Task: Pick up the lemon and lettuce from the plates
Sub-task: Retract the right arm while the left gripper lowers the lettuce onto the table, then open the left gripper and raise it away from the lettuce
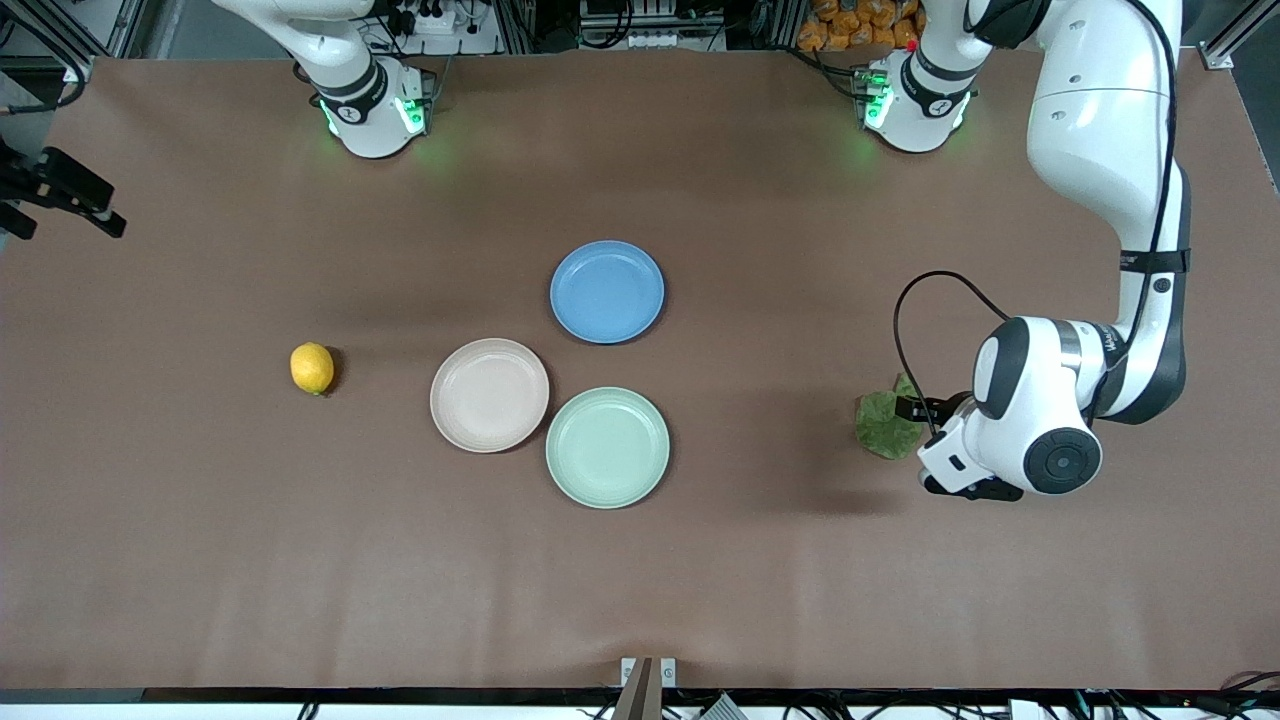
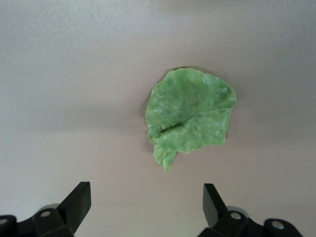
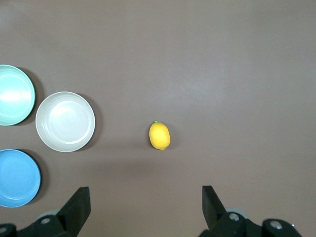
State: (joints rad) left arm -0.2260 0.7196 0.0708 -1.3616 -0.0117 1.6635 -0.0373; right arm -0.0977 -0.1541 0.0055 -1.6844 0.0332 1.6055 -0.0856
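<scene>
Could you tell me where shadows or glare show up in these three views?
Front view: green light from the arm bases glows on the table, and the lemon casts a small dark shadow beside it. Left wrist view: washed out, the lettuce pale with barely any shadow. Right wrist view: bright glare on the beige-pink plate and the mint green plate.

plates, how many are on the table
3, all empty: the blue plate sits farthest from the front camera, the beige-pink plate toward the right arm's end, and the mint green plate nearest the camera.
</scene>
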